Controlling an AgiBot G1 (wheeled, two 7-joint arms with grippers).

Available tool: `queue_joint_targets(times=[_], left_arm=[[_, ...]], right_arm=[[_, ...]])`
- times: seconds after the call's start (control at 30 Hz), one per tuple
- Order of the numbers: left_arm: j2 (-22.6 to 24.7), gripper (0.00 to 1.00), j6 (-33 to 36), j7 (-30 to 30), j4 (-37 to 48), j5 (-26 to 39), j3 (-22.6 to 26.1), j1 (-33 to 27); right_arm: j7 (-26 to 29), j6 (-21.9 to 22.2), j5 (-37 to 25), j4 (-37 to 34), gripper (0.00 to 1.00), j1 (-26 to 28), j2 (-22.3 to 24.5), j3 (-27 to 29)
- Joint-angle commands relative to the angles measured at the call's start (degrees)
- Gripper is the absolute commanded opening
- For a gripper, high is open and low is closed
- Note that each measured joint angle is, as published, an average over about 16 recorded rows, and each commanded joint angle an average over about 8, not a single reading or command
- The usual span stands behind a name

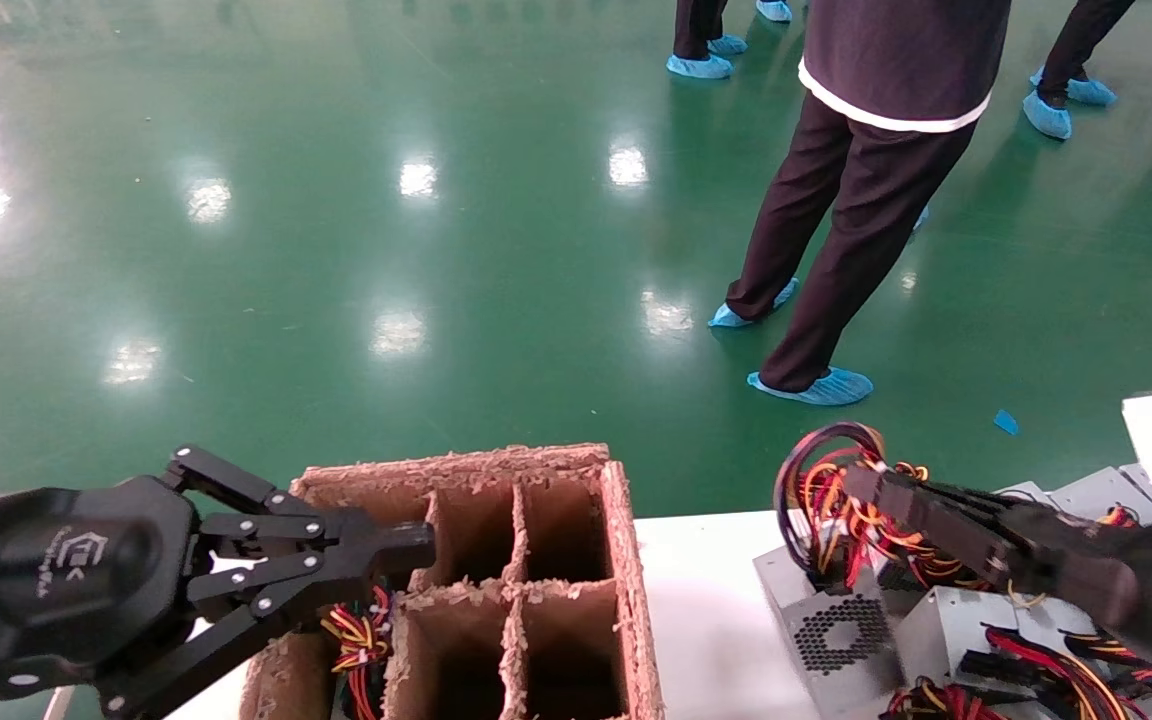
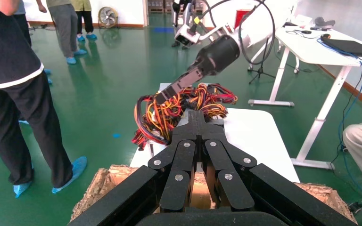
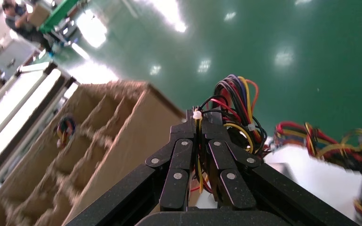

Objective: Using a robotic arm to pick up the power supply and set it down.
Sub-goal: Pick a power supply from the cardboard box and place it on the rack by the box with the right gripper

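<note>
The power supply [image 1: 829,628] is a silver-grey box with a round perforated vent, tilted on the white table [image 1: 701,600]. Its looped bundle of red, yellow and dark wires [image 1: 826,500] rises above it. My right gripper [image 1: 861,482] reaches in from the right and is shut on those wires; strands run between its fingers in the right wrist view [image 3: 199,120]. The left wrist view shows the same gripper [image 2: 164,96] pinching the wire bundle [image 2: 158,117]. My left gripper [image 1: 421,545] hovers shut and empty over the cardboard box's far left part, its tips [image 2: 197,117] pressed together.
A brown cardboard box [image 1: 626,560] with divider compartments stands at the left on the table; one compartment holds coloured wires [image 1: 361,635]. More power supplies [image 1: 976,620] lie piled at the right. A person [image 1: 866,180] stands on the green floor just beyond the table.
</note>
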Motion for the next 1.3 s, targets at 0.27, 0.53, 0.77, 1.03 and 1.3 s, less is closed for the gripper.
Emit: queue_joint_targets(times=[0.27, 0.53, 0.77, 1.03, 1.3], left_arm=[[0.0, 0.0, 0.0, 0.0, 0.0, 0.0, 0.0, 0.0], [0.0, 0.0, 0.0, 0.0, 0.0, 0.0, 0.0, 0.0], [0.0, 0.0, 0.0, 0.0, 0.0, 0.0, 0.0, 0.0], [0.0, 0.0, 0.0, 0.0, 0.0, 0.0, 0.0, 0.0], [0.0, 0.0, 0.0, 0.0, 0.0, 0.0, 0.0, 0.0]], right_arm=[[-11.6, -9.8, 13.7, -2.8, 0.0, -16.7, 3.1, 8.0], [-14.0, -16.4, 19.3, -7.9, 0.0, -25.6, 5.9, 10.1], [-13.5, -19.0, 20.7, -10.7, 0.0, -28.6, 7.1, 10.6], [-13.0, -20.0, 21.1, -12.1, 0.0, -30.5, 7.0, 10.4], [-12.6, -20.1, 21.7, -12.8, 0.0, -32.5, 6.0, 9.7]])
